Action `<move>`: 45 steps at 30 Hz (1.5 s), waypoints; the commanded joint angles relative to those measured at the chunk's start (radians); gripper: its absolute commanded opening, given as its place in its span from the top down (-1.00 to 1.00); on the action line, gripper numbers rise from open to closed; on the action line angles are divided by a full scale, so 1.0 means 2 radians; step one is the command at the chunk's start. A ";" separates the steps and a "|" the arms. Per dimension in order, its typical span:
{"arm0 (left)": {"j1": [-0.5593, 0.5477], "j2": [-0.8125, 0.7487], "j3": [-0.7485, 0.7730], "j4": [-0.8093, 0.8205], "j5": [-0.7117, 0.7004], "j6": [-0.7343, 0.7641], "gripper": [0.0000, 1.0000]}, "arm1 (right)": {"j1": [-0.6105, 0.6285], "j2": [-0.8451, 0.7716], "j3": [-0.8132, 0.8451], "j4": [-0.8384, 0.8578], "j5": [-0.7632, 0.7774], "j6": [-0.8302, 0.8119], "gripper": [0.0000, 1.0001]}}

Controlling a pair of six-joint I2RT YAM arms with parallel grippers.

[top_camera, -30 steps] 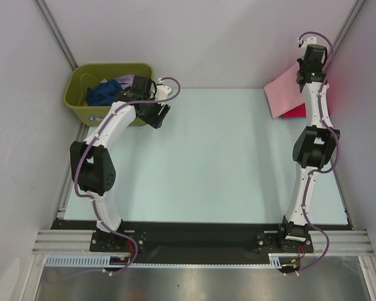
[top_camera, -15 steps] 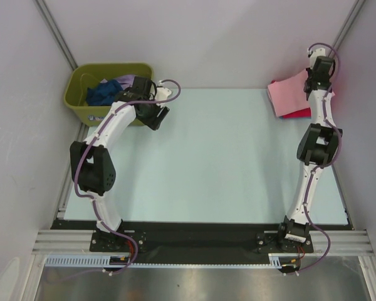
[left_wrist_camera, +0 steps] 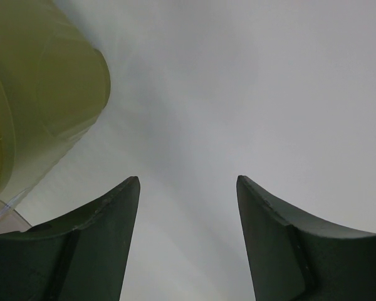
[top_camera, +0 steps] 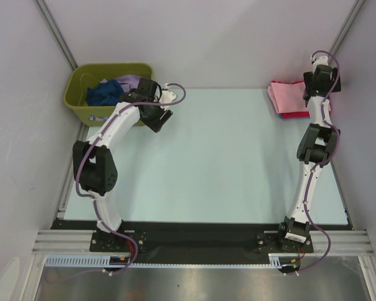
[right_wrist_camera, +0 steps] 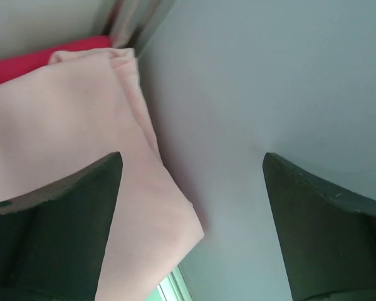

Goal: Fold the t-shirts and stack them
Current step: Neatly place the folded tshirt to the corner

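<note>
Laundry sits at both far corners of the table [top_camera: 225, 163]. At far right, the right gripper [right_wrist_camera: 193, 157] hangs with jaws spread wide and nothing between them, just above the folded light pink shirt [right_wrist_camera: 62, 106], which lies on the red shirt [right_wrist_camera: 44, 59]. The wrist view shows the pink fold running under the finger at the left of that view, its edge reaching into the gap, though whether they touch cannot be told. At far left, the left gripper [left_wrist_camera: 187, 179] hovers just beside the olive-green bin [top_camera: 75, 100], jaws parted and empty. The blue shirt [top_camera: 103, 93] and lavender shirt [top_camera: 130, 80] lie crumpled in the bin, to the left of that gripper and slightly beyond it. The left arm is plainly nearer to them, with the right arm well apart across the table. The next pick likely calls for the left gripper to swing left over the rim and reach down.
</note>
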 commanded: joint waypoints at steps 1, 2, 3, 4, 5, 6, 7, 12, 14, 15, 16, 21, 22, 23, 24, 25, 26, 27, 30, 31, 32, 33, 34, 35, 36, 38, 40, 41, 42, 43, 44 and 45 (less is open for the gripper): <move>-0.005 0.001 0.018 -0.006 -0.008 0.012 -0.38 | -0.004 -0.019 0.019 0.050 0.040 0.021 -0.99; -0.005 0.001 0.019 -0.007 -0.009 0.012 -0.38 | -0.004 -0.024 0.029 0.048 0.043 0.028 -0.99; -0.005 -0.005 0.019 -0.007 -0.008 0.012 -0.39 | -0.002 -0.042 0.029 0.015 0.041 0.039 -0.99; -0.005 -0.008 0.019 -0.007 -0.008 0.014 -0.39 | 0.000 -0.054 0.026 0.004 0.043 0.060 -0.99; -0.005 -0.014 0.018 -0.007 -0.010 0.015 -0.39 | 0.009 -0.071 0.022 -0.008 0.043 0.073 -1.00; -0.005 -0.025 0.017 -0.009 -0.008 0.014 -0.39 | 0.015 -0.107 -0.008 -0.021 0.042 0.084 -0.99; -0.005 -0.032 0.016 -0.011 -0.005 0.014 -0.39 | 0.021 -0.133 -0.026 -0.028 0.040 0.094 -1.00; -0.005 -0.119 -0.035 -0.010 0.024 0.024 -0.41 | 0.053 -0.282 -0.150 -0.140 0.000 0.234 -1.00; -0.002 -0.148 -0.060 -0.009 0.024 0.023 -0.43 | 0.060 -0.334 -0.209 -0.147 -0.024 0.259 -0.99; -0.002 -0.163 -0.087 -0.009 0.025 0.022 -0.43 | 0.067 -0.358 -0.245 -0.146 -0.028 0.276 -0.99; -0.001 -0.196 -0.103 -0.007 0.023 0.021 -0.43 | 0.072 -0.408 -0.303 -0.146 -0.035 0.287 -0.99; 0.014 -0.307 -0.240 0.042 0.025 0.001 -0.47 | 0.124 -0.546 -0.458 -0.178 -0.066 0.336 -0.99; 0.015 -0.343 -0.262 0.051 0.024 -0.001 -0.49 | 0.132 -0.589 -0.512 -0.180 -0.078 0.345 -1.00; 0.021 -0.365 -0.305 0.059 0.025 -0.005 -0.51 | 0.139 -0.615 -0.537 -0.181 -0.090 0.354 -1.00; 0.024 -0.384 -0.325 0.073 0.026 -0.007 -0.54 | 0.139 -0.638 -0.569 -0.181 -0.102 0.366 -0.99; 0.028 -0.402 -0.346 0.080 0.026 -0.009 -0.57 | 0.164 -0.660 -0.595 -0.180 -0.114 0.391 -0.99; 0.036 -0.439 -0.382 0.087 0.026 -0.012 -0.75 | 0.172 -0.707 -0.649 -0.175 -0.134 0.403 -1.00; 0.040 -0.454 -0.398 0.095 0.027 -0.014 -0.97 | 0.180 -0.727 -0.672 -0.170 -0.140 0.417 -0.99; 0.055 -0.502 -0.441 0.096 0.039 -0.017 -1.00 | 0.208 -0.802 -0.751 -0.157 -0.170 0.465 -0.99; 0.060 -0.512 -0.449 0.098 0.044 -0.020 -0.99 | 0.216 -0.816 -0.769 -0.154 -0.174 0.472 -0.99; 0.071 -0.521 -0.465 0.101 0.050 -0.023 -1.00 | 0.233 -0.826 -0.782 -0.147 -0.174 0.480 -1.00; 0.077 -0.538 -0.472 0.107 0.062 -0.026 -1.00 | 0.240 -0.845 -0.802 -0.146 -0.174 0.484 -0.99; 0.082 -0.545 -0.476 0.108 0.067 -0.027 -1.00 | 0.247 -0.852 -0.808 -0.146 -0.174 0.488 -0.99; 0.090 -0.553 -0.487 0.111 0.071 -0.028 -1.00 | 0.256 -0.859 -0.813 -0.142 -0.174 0.493 -1.00; 0.094 -0.563 -0.492 0.115 0.079 -0.030 -0.99 | 0.260 -0.865 -0.821 -0.140 -0.173 0.495 -1.00; 0.099 -0.571 -0.505 0.118 0.087 -0.025 -1.00 | 0.271 -0.868 -0.826 -0.135 -0.174 0.493 -0.99; 0.100 -0.582 -0.512 0.122 0.084 -0.023 -0.99 | 0.276 -0.868 -0.826 -0.137 -0.169 0.491 -1.00; 0.100 -0.585 -0.516 0.123 0.083 -0.021 -0.99 | 0.278 -0.867 -0.827 -0.135 -0.167 0.489 -0.99; 0.100 -0.588 -0.519 0.123 0.083 -0.020 -1.00 | 0.279 -0.869 -0.828 -0.133 -0.167 0.488 -0.99; 0.102 -0.592 -0.520 0.123 0.084 -0.019 -1.00 | 0.279 -0.869 -0.830 -0.131 -0.167 0.487 -1.00; 0.102 -0.594 -0.524 0.124 0.083 -0.017 -1.00 | 0.280 -0.869 -0.831 -0.128 -0.168 0.486 -0.99; 0.103 -0.598 -0.526 0.123 0.084 -0.017 -0.99 | 0.280 -0.870 -0.833 -0.129 -0.167 0.489 -0.99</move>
